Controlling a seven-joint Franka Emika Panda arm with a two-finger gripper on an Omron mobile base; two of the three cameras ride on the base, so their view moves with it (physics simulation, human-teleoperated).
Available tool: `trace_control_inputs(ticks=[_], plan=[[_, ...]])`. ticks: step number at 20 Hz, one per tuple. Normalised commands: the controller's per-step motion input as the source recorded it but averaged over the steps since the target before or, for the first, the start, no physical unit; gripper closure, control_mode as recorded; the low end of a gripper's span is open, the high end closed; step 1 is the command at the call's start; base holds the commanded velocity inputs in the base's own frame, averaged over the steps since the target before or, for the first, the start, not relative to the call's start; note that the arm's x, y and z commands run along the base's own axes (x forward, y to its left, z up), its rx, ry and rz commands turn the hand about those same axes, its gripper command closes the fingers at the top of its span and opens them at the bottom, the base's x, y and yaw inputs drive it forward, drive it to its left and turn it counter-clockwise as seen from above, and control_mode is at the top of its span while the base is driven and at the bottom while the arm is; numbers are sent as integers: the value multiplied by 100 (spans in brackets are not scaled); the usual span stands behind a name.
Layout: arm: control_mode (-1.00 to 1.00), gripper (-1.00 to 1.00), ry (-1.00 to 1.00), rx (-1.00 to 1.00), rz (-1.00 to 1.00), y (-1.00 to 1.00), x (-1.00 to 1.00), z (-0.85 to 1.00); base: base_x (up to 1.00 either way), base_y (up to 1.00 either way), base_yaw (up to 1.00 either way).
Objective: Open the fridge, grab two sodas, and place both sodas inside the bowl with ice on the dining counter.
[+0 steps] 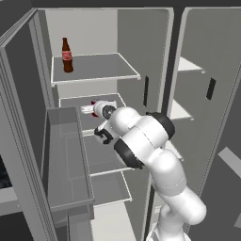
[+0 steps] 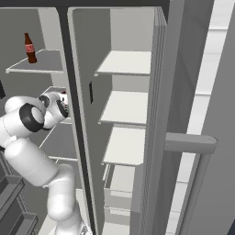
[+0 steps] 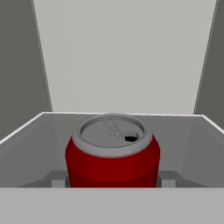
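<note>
Small red cylindrical can (image 3: 112,153) sat between tool (image 3: 112,179) fingers on grey fridge shelf (image 1: 101,160) | tool narrowed around can, contact unclear | rigid, light, slippery; grip mid-body | dark-brown bottle (image 1: 67,55) shelf above tool

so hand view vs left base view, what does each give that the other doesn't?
Hand view alone: the red can close up, upright with its silver top and opening, standing on a grey shelf between the fingers of the tool.

Left base view alone: the dark-brown bottle upright on the top shelf, the open door's bin, the white arm reaching in.

Both: the fridge interior and a bit of the can.
</note>
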Motion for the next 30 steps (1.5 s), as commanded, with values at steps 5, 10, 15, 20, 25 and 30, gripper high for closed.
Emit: trace_control_inputs(ticks=[5, 10, 15, 20, 25, 30], plan=[[-100, 100, -2, 0, 0, 0, -27, 0, 0, 0, 0], [-100, 100, -2, 0, 0, 0, -51, 4, 0, 0, 0], [-100, 100, 2, 0, 0, 0, -55, 28, 0, 0, 0], [-100, 100, 10, 0, 0, 1, -46, 45, 0, 0, 0], [-100, 100, 18, 0, 0, 2, -45, 44, 0, 0, 0], [-100, 100, 19, 0, -1, 0, -55, 39, 0, 0, 0]])
